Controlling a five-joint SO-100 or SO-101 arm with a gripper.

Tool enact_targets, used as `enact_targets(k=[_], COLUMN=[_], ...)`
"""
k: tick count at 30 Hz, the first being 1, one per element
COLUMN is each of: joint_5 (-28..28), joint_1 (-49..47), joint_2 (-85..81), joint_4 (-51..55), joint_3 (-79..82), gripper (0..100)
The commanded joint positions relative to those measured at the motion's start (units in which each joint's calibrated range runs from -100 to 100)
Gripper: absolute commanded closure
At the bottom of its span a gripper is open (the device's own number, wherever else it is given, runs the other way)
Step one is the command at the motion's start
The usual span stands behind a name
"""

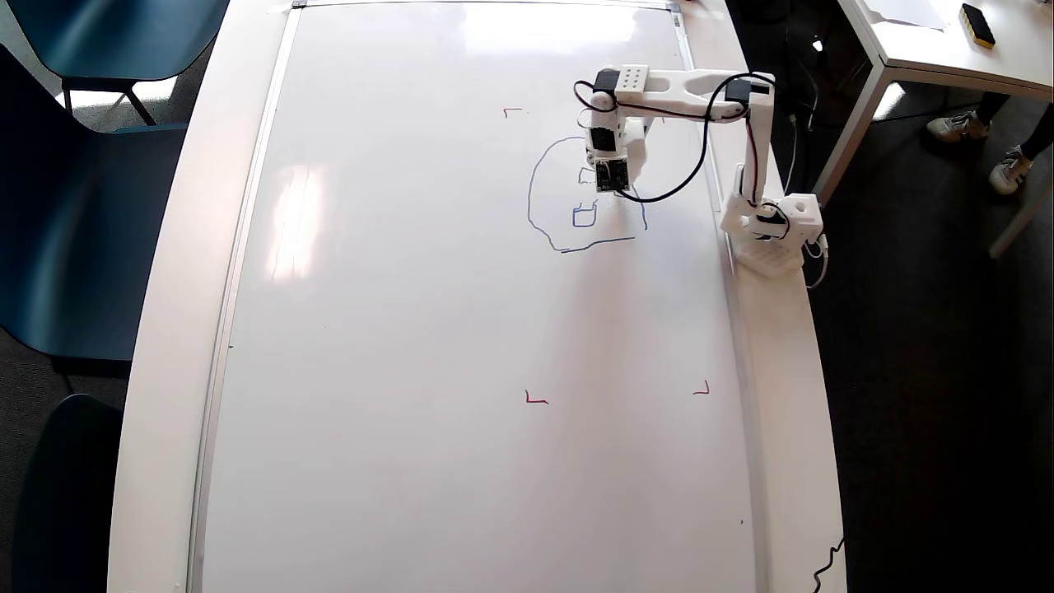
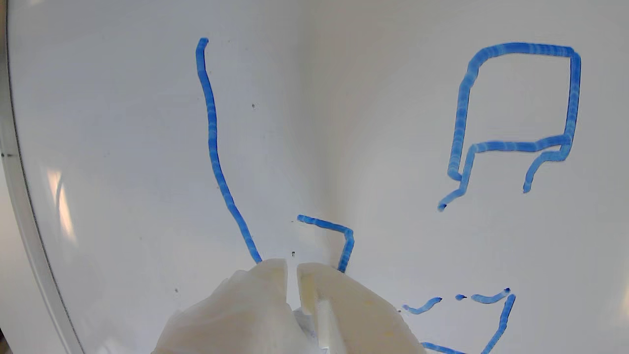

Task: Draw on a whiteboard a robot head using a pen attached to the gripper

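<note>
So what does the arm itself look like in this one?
A slim white plastic arm with black servo blocks at the joints, looping black cables, a red wire down the upright link, and a square white base with a grid of holes. The pincer is two pale, translucent white tapering fingers.

whiteboard [image 1: 412,329]: flat, glossy | robot head [image 1: 543,206]: blue outline, unfinished, upper right
</note>
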Motion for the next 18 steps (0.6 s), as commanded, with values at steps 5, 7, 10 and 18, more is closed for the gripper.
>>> enact_targets(k=[5,7,10,18], joint_5=[0.6,0.6,0.6,0.3], joint_1=[0.6,0.4,-0.2,-1.5], joint_2=[-1.4,-3.9,-5.8,-7.7], joint_4=[0.6,0.4,-0.2,-0.2], joint_3=[1.5,4.1,7.1,8.7], gripper=[99,99,99,99])
